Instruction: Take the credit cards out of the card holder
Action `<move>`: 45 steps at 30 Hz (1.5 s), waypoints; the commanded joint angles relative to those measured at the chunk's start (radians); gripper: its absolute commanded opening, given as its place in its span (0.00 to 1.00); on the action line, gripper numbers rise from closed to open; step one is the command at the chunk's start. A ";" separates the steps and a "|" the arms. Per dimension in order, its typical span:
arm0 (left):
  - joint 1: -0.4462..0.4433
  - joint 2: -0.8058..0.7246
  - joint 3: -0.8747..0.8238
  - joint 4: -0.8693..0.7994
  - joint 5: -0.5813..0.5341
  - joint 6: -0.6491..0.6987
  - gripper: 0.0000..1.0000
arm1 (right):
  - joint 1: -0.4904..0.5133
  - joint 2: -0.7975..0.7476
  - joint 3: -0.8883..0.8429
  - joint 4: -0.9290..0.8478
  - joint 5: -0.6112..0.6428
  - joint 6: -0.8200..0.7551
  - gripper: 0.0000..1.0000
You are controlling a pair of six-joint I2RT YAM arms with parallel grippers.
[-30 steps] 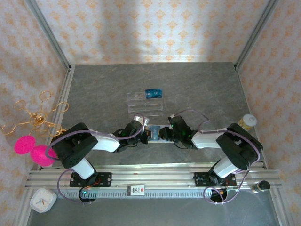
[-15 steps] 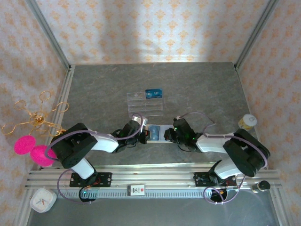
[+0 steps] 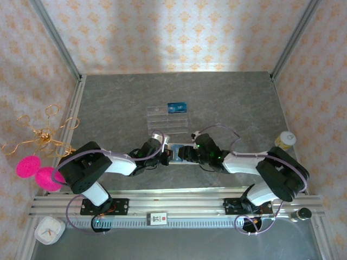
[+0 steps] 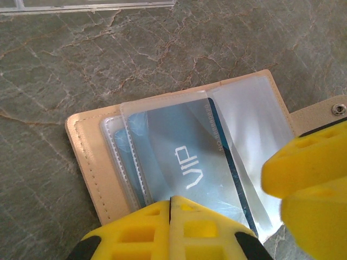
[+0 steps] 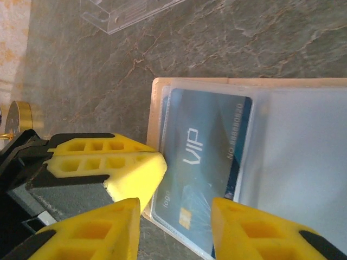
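Black-and-white arms (image 3: pixel 122 164) trail lilac cables (image 3: pixel 219 128); left gripper (image 4: pixel 171 203) and right gripper (image 5: pixel 174 208) wear yellow fingers (image 5: pixel 255 233) with square cut-outs.

The card holder (image 4: pixel 87 157) lies open on the worktop (image 3: pixel 233 103), near its middle. The left hand (image 4: pixel 171 208) is at its left edge and the right hand (image 5: pixel 176 216) over the credit card (image 4: pixel 184 162) inside. Farther back, a tray (image 3: pixel 162 120) holds another credit card (image 3: pixel 177 107) in its far right compartment.
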 commanded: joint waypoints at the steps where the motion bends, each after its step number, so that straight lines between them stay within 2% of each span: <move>1: 0.010 0.005 -0.027 -0.034 0.012 -0.017 0.00 | 0.004 0.032 0.018 0.012 0.022 -0.006 0.38; 10: 0.009 0.005 -0.027 -0.035 0.014 -0.015 0.02 | 0.011 0.080 0.035 0.022 0.009 -0.010 0.37; 14: 0.009 -0.003 -0.029 -0.041 0.007 -0.014 0.04 | 0.011 0.036 0.039 -0.091 0.147 0.000 0.32; 17: 0.010 -0.012 -0.031 -0.045 0.003 -0.012 0.07 | 0.013 -0.027 0.031 -0.129 0.208 -0.008 0.34; 21: 0.009 -0.028 -0.033 -0.046 0.005 -0.016 0.13 | 0.029 -0.064 0.046 -0.117 0.166 -0.040 0.37; 26: 0.009 -0.100 -0.038 -0.072 -0.019 -0.020 0.25 | 0.043 0.021 0.074 -0.078 0.096 -0.033 0.37; 32: 0.009 -0.190 -0.060 -0.121 -0.076 -0.017 0.26 | 0.050 0.060 0.071 -0.036 0.073 -0.027 0.36; 45: 0.010 -0.206 -0.061 -0.138 -0.097 -0.015 0.26 | 0.053 0.047 0.055 -0.049 0.088 -0.018 0.36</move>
